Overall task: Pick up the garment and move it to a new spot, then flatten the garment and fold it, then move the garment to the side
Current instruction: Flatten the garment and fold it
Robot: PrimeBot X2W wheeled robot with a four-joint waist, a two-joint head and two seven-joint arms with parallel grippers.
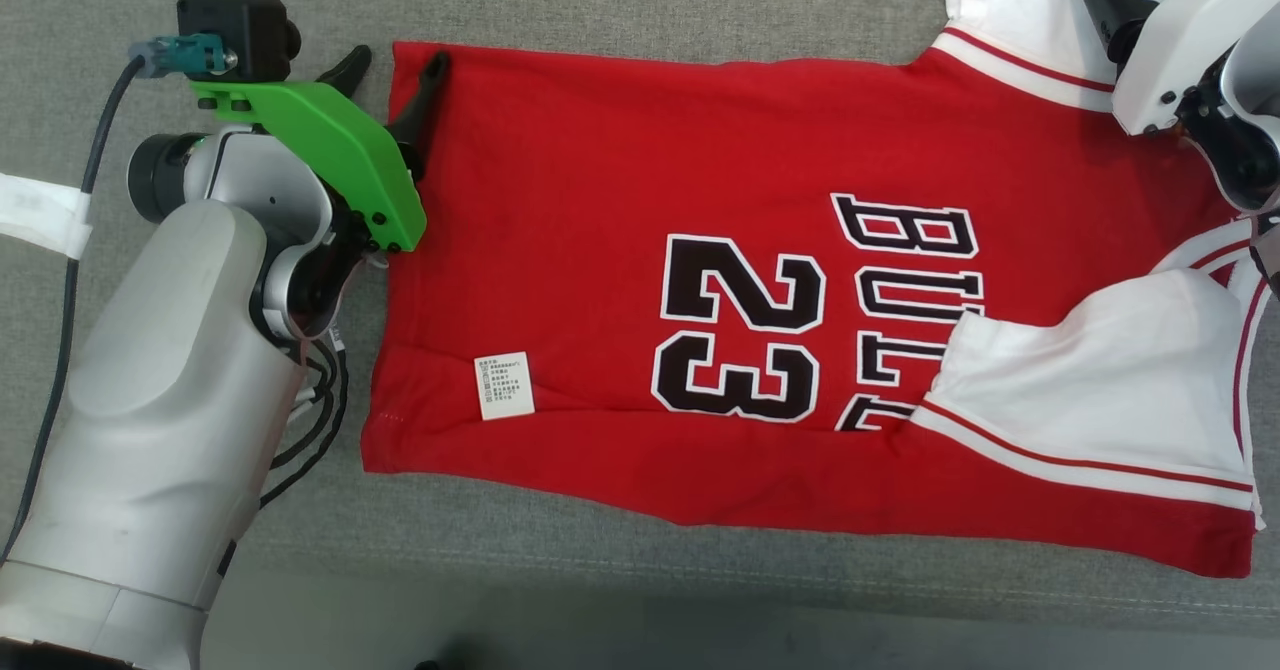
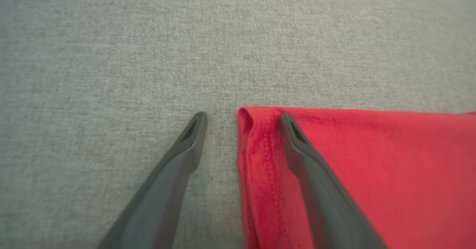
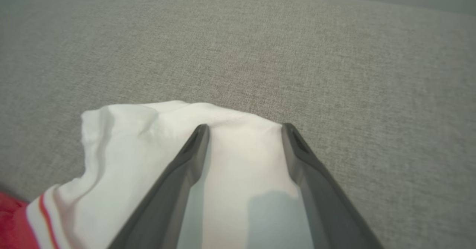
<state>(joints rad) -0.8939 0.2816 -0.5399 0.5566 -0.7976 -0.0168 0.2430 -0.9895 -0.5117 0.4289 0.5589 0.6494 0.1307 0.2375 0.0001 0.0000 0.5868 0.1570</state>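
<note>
On the grey fabric surface [image 1: 700, 0], the head view shows most of the red jersey [image 1: 600, 200], partly folded, number 23 up, a white care label [image 1: 504, 386] near its hem. Closer in, the left pincer [image 2: 242, 118] is open, straddling the hem corner. The right pincer [image 3: 244, 127] gapes over a white sleeve [image 3: 122, 137].

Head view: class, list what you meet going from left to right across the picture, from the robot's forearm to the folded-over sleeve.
left forearm → left gripper → white label → 23 → white sleeve
</note>
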